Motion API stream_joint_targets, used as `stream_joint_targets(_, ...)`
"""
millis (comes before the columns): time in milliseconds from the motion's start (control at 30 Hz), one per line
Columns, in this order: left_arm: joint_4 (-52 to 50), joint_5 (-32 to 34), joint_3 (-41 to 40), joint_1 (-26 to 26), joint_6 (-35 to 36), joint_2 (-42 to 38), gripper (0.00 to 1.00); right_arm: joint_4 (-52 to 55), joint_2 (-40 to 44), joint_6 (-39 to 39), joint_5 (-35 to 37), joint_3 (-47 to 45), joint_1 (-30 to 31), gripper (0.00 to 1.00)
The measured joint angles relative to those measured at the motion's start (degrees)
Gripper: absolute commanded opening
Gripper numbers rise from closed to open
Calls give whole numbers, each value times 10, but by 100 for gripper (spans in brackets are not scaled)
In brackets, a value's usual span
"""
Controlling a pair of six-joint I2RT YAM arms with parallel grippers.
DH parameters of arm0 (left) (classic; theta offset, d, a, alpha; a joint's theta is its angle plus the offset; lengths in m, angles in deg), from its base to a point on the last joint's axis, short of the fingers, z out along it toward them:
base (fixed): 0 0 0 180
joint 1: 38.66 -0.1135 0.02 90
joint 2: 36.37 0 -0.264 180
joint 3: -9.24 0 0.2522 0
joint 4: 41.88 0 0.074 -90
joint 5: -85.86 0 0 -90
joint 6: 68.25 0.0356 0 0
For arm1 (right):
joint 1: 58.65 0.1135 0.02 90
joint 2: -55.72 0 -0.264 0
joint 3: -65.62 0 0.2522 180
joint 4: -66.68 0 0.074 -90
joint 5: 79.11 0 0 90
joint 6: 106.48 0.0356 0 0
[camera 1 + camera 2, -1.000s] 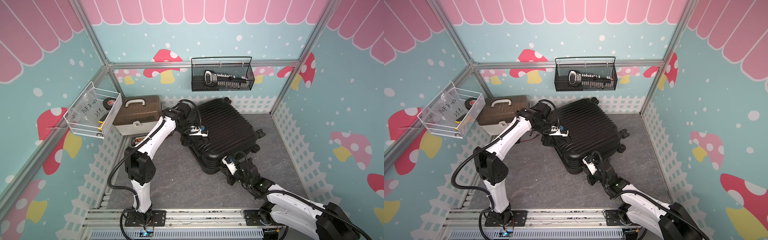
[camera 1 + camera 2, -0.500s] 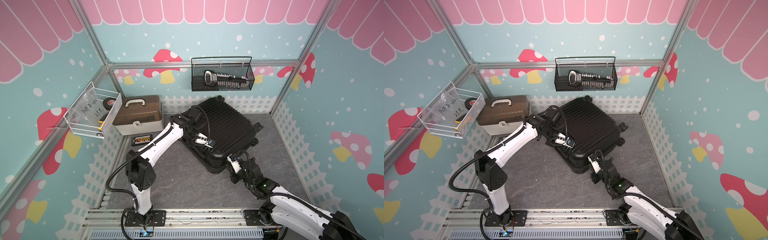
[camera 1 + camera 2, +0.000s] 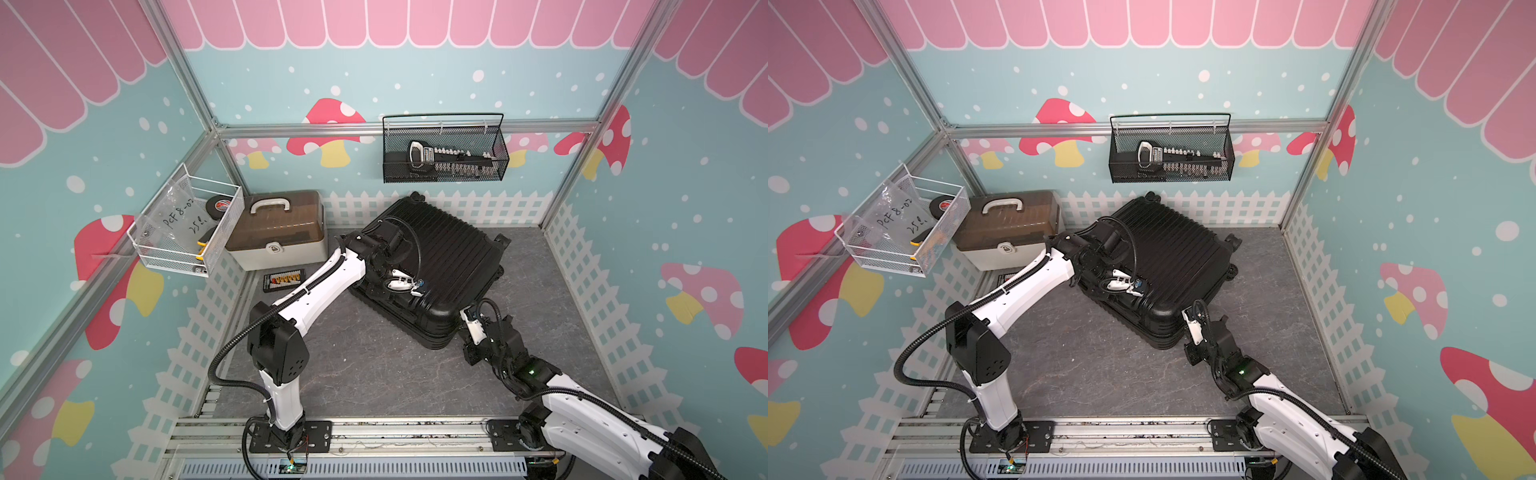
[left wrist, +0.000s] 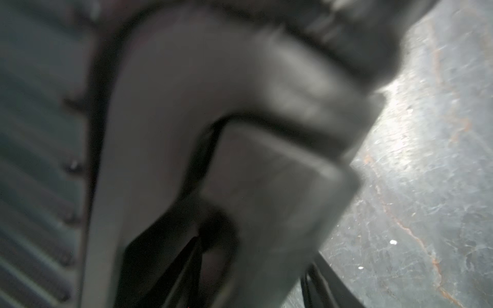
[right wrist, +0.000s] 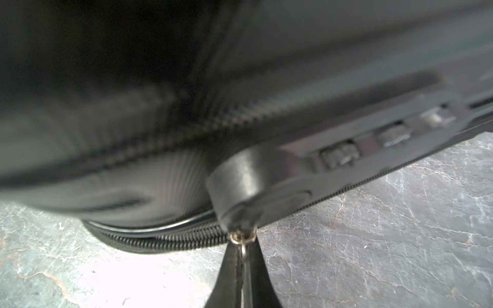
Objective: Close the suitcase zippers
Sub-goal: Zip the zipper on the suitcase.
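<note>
Only the right wrist view shows the right gripper [image 5: 244,256] pinching a zipper pull [image 5: 241,237] at the near corner of the suitcase [image 3: 444,253] lying mid-floor. The left gripper [image 3: 409,284] hangs over its left edge, partly open.

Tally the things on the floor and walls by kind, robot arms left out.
Black ribbed hard-shell suitcase: 1
White box with brown translucent lid: 1
Wall baskets: 2, black mesh basket, white wire basket
Flat black card of small parts: 1
Total: 5
</note>
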Motion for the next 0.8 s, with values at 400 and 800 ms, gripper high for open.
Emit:
stream_joint_targets(400, -76, 17, 63, 21, 47, 20, 19, 4, 30, -22, -25, -6, -8, 0)
stream_joint_targets(800, -92, 21, 100, 35, -31, 38, 16, 2, 61, -40, -99, -16, -8, 0)
